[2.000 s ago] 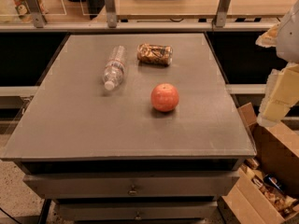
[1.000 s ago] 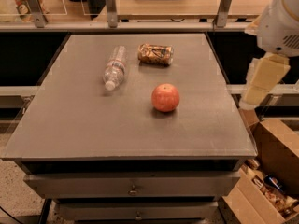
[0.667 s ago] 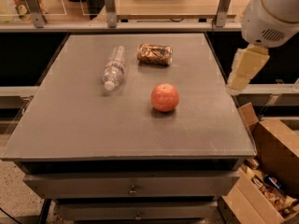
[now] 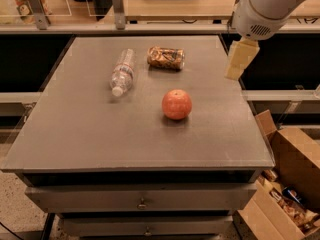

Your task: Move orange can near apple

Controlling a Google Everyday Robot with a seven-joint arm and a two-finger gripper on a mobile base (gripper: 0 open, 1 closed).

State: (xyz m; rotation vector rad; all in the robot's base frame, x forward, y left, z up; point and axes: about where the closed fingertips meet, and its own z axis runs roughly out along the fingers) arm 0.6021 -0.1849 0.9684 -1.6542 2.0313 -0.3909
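Observation:
The orange can (image 4: 166,58) lies on its side at the back middle of the grey table (image 4: 100,134), with a mottled orange-brown and gold label. The apple (image 4: 176,104), round and orange-red, sits in front of it, a short gap away. My gripper (image 4: 239,60) hangs in the air over the table's right rear edge, to the right of the can and behind and right of the apple. It holds nothing that I can see.
A clear plastic water bottle (image 4: 122,72) lies on its side left of the can. An open cardboard box (image 4: 287,184) with items stands on the floor to the right. A counter with posts (image 4: 118,6) runs behind the table.
My arm has swung in from the right edge of the view, moving left and up toward the table's back right corner. The can, apple and bottle have not moved.

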